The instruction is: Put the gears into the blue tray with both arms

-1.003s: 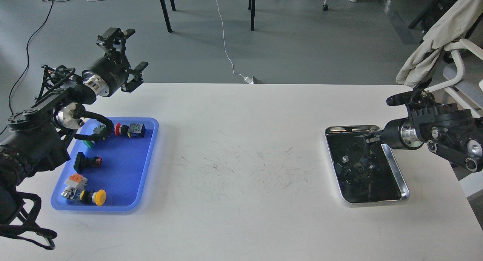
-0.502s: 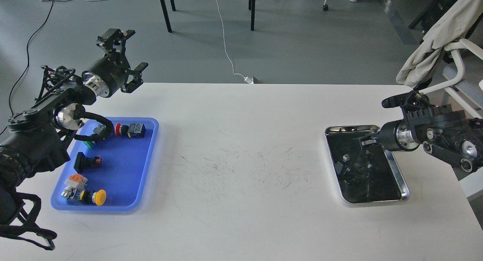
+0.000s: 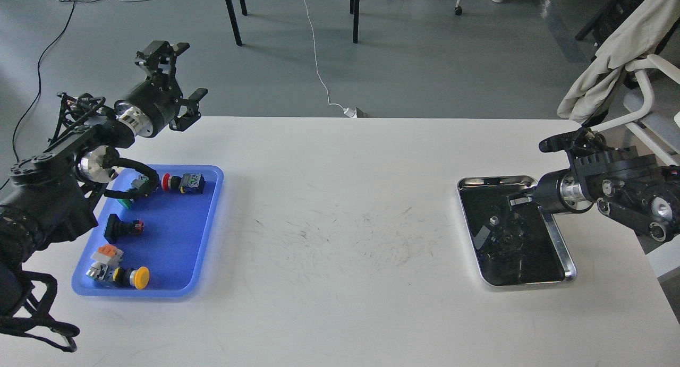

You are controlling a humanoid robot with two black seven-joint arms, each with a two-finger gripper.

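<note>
Head view: push-button switches (image 3: 183, 183) crowd the blue tray (image 3: 210, 218); left jaws spread, right jaws' state unclear over the silver tray (image 3: 560, 239).

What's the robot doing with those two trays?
It is sorting small parts. Its right gripper reaches over the silver tray, where small dark parts lie; whether it holds one is unclear. Its left gripper hangs open beyond the blue tray, which holds coloured push-buttons. No gear shows there.
</note>
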